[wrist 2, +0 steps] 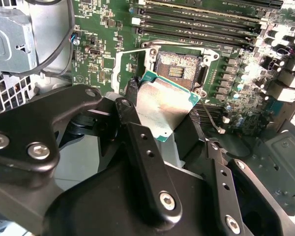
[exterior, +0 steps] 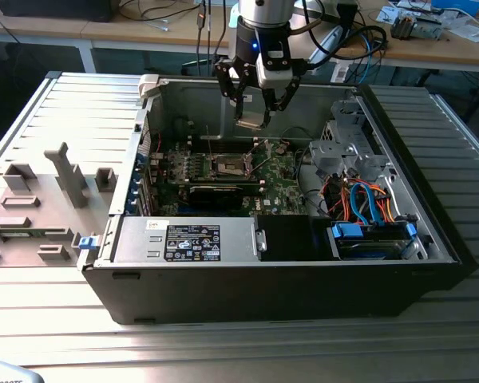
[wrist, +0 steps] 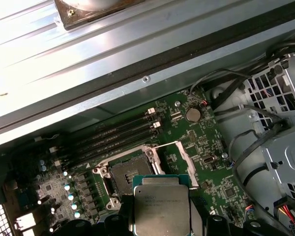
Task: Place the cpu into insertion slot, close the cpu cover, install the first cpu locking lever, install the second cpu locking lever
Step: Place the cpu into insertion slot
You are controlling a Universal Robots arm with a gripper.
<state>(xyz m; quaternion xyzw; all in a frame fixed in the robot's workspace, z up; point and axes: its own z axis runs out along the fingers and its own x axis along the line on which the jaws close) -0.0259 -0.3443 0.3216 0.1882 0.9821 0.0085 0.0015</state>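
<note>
Black pincer [wrist 2: 163, 109] clenched on the cpu [wrist 2: 160, 98], flat square, silvery-tan top, green rim, above the insertion slot [wrist 2: 179, 66]

2nd wrist view: I can't see the lower part of the cpu [wrist 2: 162, 101], since the end effector [wrist 2: 163, 117] links sit in front of it. First wrist view: the cpu's near edge is cut off by the pic edge, and the chip hides one corner of the insertion slot [wrist: 126, 175]. Exterior view: slot's too small for me to tell any detail, and the arm [exterior: 265, 12] is cut off at the top edge.
</note>
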